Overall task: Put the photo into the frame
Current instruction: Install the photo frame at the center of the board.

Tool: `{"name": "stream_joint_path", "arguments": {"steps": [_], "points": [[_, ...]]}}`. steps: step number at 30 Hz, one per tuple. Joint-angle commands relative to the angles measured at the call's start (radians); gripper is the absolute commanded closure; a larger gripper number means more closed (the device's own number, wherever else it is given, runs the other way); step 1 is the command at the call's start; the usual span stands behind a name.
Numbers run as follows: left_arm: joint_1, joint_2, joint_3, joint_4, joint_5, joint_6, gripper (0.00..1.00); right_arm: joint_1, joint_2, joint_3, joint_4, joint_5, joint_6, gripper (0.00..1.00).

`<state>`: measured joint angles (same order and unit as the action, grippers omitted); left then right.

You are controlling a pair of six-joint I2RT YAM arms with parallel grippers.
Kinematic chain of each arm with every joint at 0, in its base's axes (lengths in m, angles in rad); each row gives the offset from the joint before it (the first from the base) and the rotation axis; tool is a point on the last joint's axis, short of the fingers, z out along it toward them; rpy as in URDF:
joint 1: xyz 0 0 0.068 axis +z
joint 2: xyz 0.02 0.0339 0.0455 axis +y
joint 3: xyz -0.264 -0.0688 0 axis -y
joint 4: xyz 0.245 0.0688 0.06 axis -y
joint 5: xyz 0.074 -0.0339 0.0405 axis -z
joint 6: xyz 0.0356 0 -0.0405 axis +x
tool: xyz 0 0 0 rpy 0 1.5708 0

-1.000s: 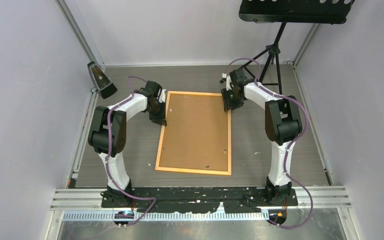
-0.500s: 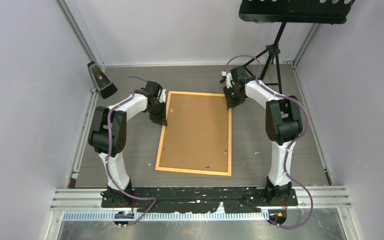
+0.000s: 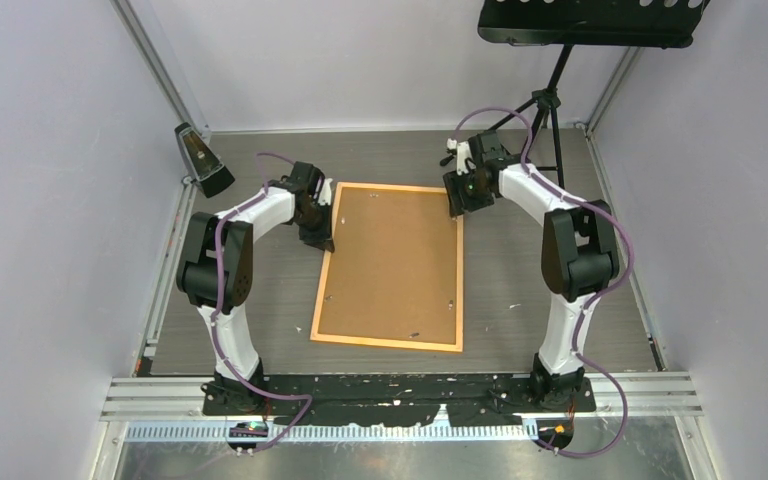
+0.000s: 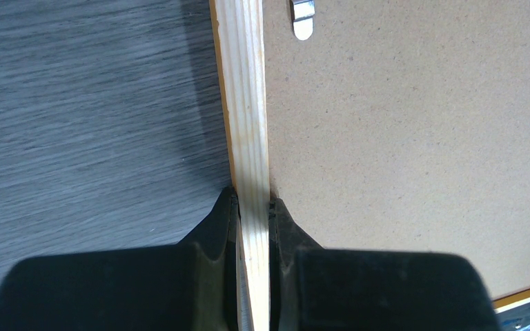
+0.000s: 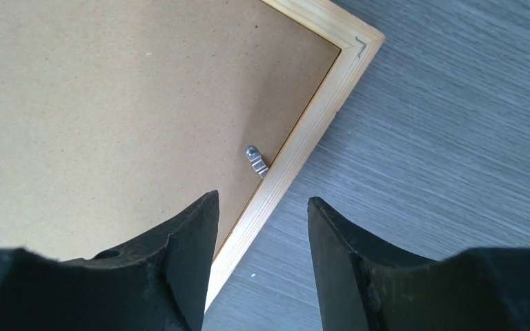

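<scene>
Since the right gripper (image 5: 262, 207) rose off the frame (image 3: 385, 342): jaws apart, empty, over the far right corner.
Left gripper (image 4: 252, 200): still clamped on the left rail.
Meaning: clip (image 5: 256, 161) work there likely done; board (image 3: 390, 265) sits in the frame.
Photo: unseen, perhaps under the board.
Writing: none readable.

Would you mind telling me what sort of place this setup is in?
Most likely a robotics lab test cell, not a home: plain pale walls box in a dark wood-grain table, a metal mounting rail runs along its near edge, and a tripod stand occupies the far corner.
</scene>
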<state>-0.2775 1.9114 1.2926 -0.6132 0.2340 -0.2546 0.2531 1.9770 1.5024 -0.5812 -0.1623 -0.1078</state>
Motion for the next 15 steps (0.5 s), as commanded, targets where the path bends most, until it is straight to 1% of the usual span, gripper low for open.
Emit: {"name": "stream_joint_path", "arguments": {"steps": [1,6,12,15], "points": [[-0.011,-0.003,-0.005,-0.007,0.067,0.011,1.0,-0.001,-0.087,-0.022,0.008,-0.014,-0.004,0.43],[-0.011,-0.005,-0.001,-0.008,0.066,0.007,1.0,-0.002,-0.15,-0.118,-0.017,-0.085,-0.034,0.44],[-0.011,0.002,0.002,-0.007,0.075,-0.004,1.0,-0.002,-0.25,-0.27,-0.036,-0.136,-0.08,0.43],[-0.011,0.005,0.0,-0.005,0.077,-0.006,1.0,-0.001,-0.262,-0.325,-0.045,-0.156,-0.091,0.45]]}}
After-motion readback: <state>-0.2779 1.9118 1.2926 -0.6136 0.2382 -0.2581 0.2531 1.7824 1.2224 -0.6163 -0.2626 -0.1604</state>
